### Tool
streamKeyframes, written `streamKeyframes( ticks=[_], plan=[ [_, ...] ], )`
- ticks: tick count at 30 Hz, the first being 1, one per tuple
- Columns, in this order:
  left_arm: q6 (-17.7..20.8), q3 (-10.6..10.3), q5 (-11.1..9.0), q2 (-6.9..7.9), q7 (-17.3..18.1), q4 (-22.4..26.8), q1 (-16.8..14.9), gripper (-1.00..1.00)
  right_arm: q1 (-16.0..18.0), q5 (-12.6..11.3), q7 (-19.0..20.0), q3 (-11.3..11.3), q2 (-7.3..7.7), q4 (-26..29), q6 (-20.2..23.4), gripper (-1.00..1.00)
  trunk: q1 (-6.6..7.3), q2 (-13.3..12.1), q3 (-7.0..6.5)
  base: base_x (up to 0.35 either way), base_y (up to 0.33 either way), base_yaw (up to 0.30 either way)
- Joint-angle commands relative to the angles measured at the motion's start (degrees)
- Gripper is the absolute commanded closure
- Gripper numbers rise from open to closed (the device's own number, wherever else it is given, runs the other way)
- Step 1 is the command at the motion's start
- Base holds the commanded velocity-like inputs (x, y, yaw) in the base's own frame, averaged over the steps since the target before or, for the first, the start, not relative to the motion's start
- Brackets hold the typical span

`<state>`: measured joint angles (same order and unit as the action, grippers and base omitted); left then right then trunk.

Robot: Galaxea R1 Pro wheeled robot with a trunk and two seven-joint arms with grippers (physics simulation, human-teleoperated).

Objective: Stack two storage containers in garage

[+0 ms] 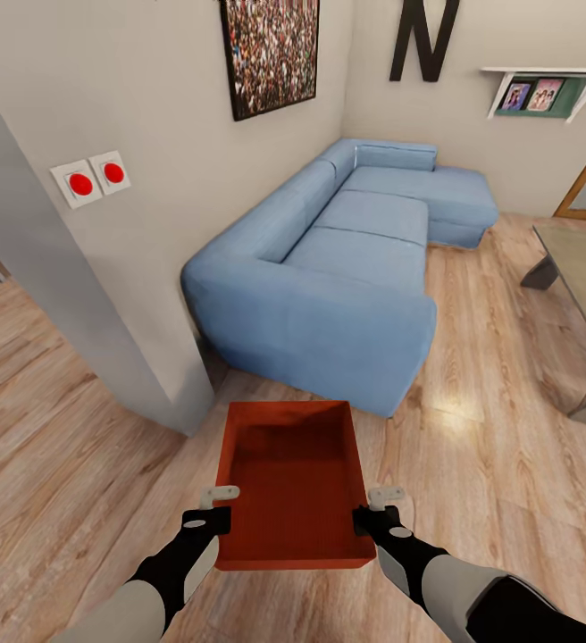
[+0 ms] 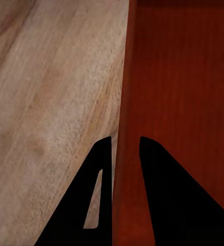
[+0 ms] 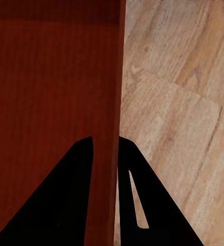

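I hold one orange-red storage container (image 1: 293, 482) at lower centre, left gripper (image 1: 205, 518) and right gripper (image 1: 371, 518) jaws clamped on its side walls (blue sofa (image 1: 329, 277) behind). Carrying to the garage and stacking remain, I judge.

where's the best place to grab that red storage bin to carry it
Grip the storage container by its two thin long side walls near the end closest to the robot, one end effector per side, fingers straddling each rim from above. The left end effector and right end effector sit exactly so; open top and thin walls suit this.
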<state>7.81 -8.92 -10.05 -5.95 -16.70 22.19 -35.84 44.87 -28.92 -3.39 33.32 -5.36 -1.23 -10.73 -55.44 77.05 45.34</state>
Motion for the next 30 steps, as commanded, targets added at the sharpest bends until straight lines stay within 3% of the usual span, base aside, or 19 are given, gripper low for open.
streamKeyframes(
  ticks=[1, 30],
  plan=[
    [0.46, 0.22, 0.73, 0.15, -1.41, 0.22, -0.03, 1.0, 0.04, -1.14, -0.21, -0.09, 0.0, -0.26, -0.39, 1.0, 0.23, -0.39, -0.15, 0.0, 0.0, 0.0],
    [0.46, 0.22, 0.73, 0.23, -1.41, 0.24, -0.02, 1.0, 0.04, -1.23, -0.21, -0.09, 0.09, -0.26, -1.02, 1.0, 6.6, -12.02, -5.35, 0.0, 0.0, 0.0]
  ],
)
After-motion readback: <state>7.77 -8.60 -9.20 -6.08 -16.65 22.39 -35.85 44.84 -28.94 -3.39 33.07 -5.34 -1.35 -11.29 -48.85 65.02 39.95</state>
